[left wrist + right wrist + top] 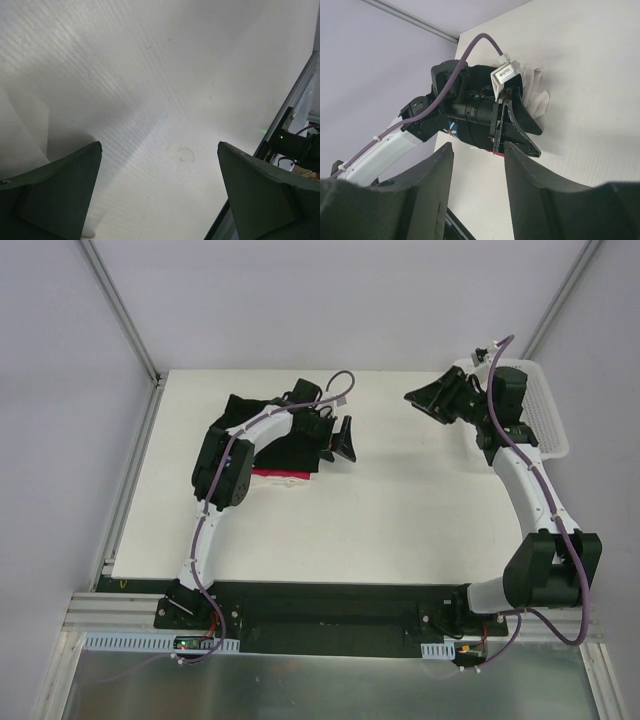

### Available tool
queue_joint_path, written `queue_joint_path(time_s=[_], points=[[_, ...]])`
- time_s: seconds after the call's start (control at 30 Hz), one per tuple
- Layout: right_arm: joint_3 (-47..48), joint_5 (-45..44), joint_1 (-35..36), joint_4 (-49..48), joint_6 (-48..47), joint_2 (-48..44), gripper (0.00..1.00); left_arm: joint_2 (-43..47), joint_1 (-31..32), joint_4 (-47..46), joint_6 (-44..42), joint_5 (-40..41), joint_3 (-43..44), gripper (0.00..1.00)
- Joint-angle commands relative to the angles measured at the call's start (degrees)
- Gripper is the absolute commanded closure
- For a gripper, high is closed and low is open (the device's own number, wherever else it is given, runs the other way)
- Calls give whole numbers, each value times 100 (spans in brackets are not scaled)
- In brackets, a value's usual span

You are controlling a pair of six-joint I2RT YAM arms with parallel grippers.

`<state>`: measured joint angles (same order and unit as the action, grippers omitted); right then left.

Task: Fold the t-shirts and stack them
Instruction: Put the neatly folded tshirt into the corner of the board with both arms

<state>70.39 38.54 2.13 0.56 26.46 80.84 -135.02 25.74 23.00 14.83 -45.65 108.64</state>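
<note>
Top view: black t-shirt [290,450] is lying bunched on the table [400,510], well apart from the white mesh basket [550,425], toward the table's far-left part. Pink t-shirt [280,475] is peeking out from under the black one on the near side. The left arm is reaching across this pile. Left gripper [347,440] is sitting just beside the pile on the side facing the basket. Right gripper [420,402] is hovering just beside the basket, on its pile-facing side.

Left wrist view: left gripper [159,145] is standing spread wide, released, gripping nothing, with only bare table [150,75] showing between the fingers. Part of a white t-shirt is showing at the left edge here.

Right wrist view: right gripper [477,147] is standing parted with nothing between the fingers, released. It is looking away from the basket toward the pile, and it is giving details the top view is missing: a daisy print [452,128] on the black shirt, a white t-shirt [536,95] poking out behind the left wrist, and a thin pink edge [495,152] below.
</note>
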Motion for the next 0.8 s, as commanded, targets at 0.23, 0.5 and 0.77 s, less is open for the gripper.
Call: queue_joint_path(time_s=[0.23, 0.5, 0.77], points=[[-34, 197, -160, -451, 175, 55, 52, -15, -367, 591, -156, 856, -10, 1], [-43, 241, -169, -530, 246, 134, 52, 142, -797, 591, -235, 1049, -281, 1], [-43, 259, -187, -530, 263, 134, 52, 503, -1448, 591, -358, 1470, -642, 1]])
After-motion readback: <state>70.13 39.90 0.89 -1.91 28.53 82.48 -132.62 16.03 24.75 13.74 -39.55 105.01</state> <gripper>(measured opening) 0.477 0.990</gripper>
